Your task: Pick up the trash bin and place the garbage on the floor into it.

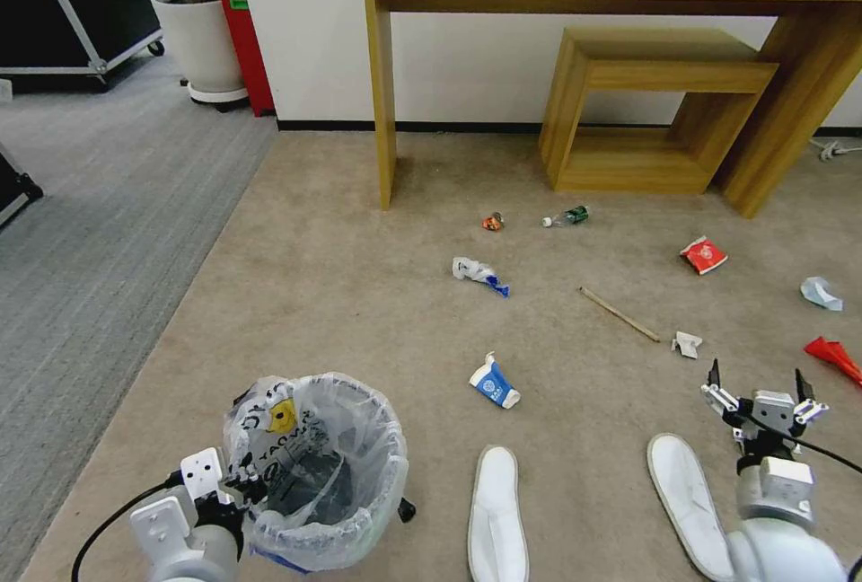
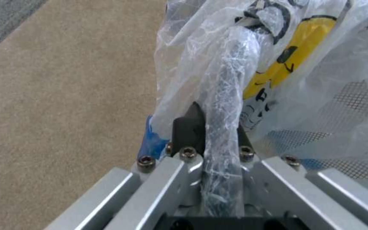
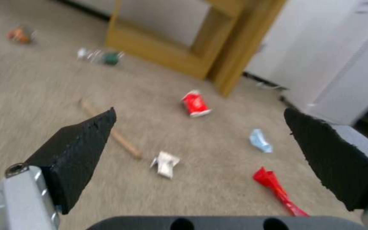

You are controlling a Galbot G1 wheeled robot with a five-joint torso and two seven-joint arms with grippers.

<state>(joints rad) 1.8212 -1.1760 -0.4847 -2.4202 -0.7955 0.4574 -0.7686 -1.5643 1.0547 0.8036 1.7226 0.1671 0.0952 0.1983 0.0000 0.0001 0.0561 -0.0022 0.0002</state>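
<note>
We see the trash bin (image 1: 316,474) at the lower left of the head view, its bag-covered rim pinched by the left gripper (image 1: 241,483)

On the tan floor (image 1: 341,295) to its right lie two white slippers (image 1: 496,515), a blue-and-white cup (image 1: 494,383), a wooden stick (image 1: 620,313) and a red packet (image 1: 703,255); at lower right our right gripper (image 1: 756,382) hangs above the carpet, fingers spread wide and empty

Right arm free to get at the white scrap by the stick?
Probably yes. The right tool hangs open and empty above the floor, the white scrap lies just ahead beside the stick, nothing between.
</note>
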